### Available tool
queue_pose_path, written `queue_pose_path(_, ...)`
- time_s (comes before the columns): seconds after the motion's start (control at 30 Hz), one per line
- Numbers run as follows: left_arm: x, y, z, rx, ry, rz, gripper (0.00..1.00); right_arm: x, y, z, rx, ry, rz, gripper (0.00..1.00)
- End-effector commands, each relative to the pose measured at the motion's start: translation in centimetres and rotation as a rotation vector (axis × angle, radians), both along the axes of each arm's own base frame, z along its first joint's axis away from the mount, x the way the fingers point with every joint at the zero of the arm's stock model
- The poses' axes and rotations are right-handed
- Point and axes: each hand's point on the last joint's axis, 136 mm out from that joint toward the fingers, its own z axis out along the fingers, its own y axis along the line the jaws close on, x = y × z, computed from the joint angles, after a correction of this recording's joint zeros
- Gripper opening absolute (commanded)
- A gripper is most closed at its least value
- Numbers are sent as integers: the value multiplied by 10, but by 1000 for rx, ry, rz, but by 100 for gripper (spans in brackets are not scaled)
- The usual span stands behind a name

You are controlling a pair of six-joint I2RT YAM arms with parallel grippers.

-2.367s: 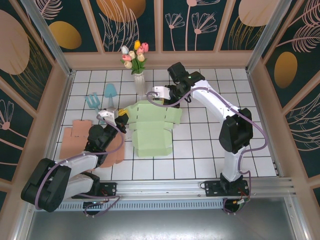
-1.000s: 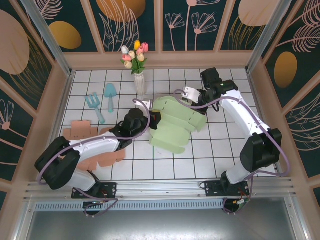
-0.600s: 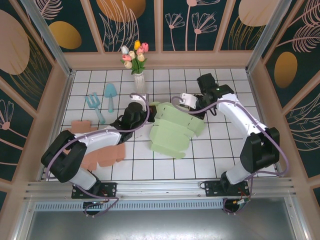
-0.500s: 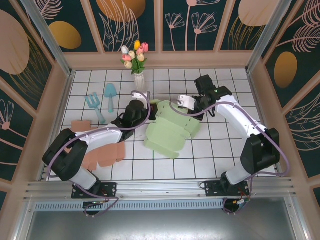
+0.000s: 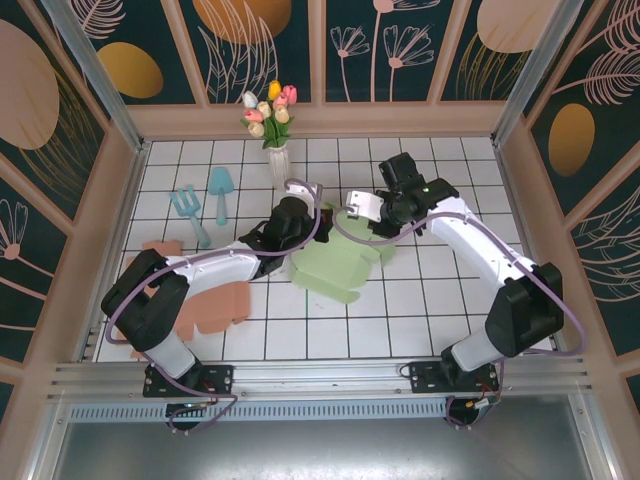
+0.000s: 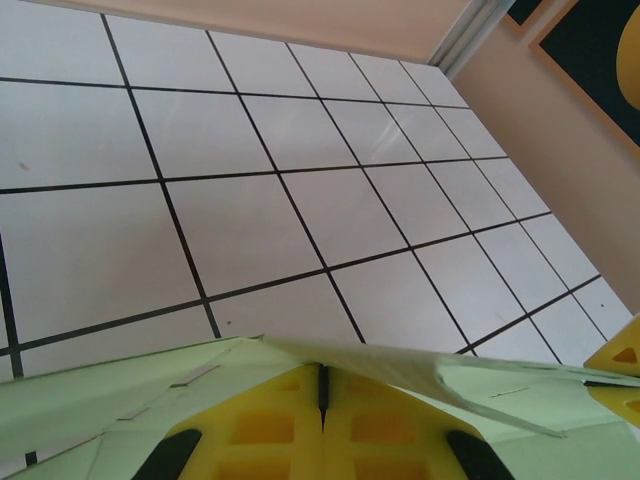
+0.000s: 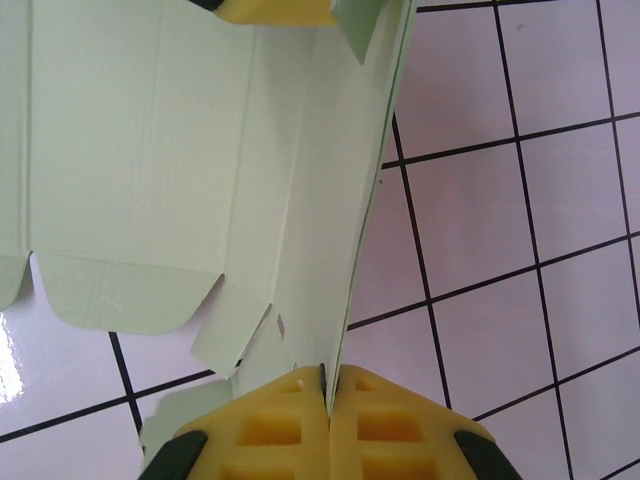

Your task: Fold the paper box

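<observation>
Paper box [image 5: 340, 265], pale green blank, partly raised at middle of desk [image 5: 450, 300]; left end effector [image 6: 322, 390] and right end effector [image 7: 327, 385] each clamped on its edge. Vase [image 5: 277, 165] holding tulips [image 5: 268, 108] just behind; open tiles to the right.

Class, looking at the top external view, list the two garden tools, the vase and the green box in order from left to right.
blue garden fork → teal trowel → vase of tulips → green paper box

pale green paper box [image 5: 340, 268], yellow fingers [image 7: 262, 425]
</observation>
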Motion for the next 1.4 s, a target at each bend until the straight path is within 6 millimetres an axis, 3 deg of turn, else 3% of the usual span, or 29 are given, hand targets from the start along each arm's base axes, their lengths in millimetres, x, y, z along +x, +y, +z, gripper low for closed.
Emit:
queue_pose_path(0.0,5,3,10,8,-42,25,0,-12,0,3,1,-32,38,0)
queue_pose_path(0.13,-1,24,-3,31,-34,65,0,-13,-4,3,-6,-58,38,0)
queue_pose_path(0.33,0,75,-25,20,9,141,0,-13,-7,-1,-6,-73,31,0)
queue_pose_path(0.63,1,91,-61,100,62,180,0,-13,-6,-15,-3,-54,32,0)
queue_pose_path(0.93,-1,75,-87,75,133,120,0,-7,-4,-11,7,-58,21,0)
queue_pose_path(1.1,-4,59,-84,2,151,60,0,-5,-3,-16,9,-48,12,0)
queue_pose_path(1.23,-5,40,-68,-108,159,-4,0,-6,2,-21,29,-33,13,0)
queue_pose_path(1.37,-6,20,-73,-192,203,-72,0,-5,2,-31,21,-32,20,0)
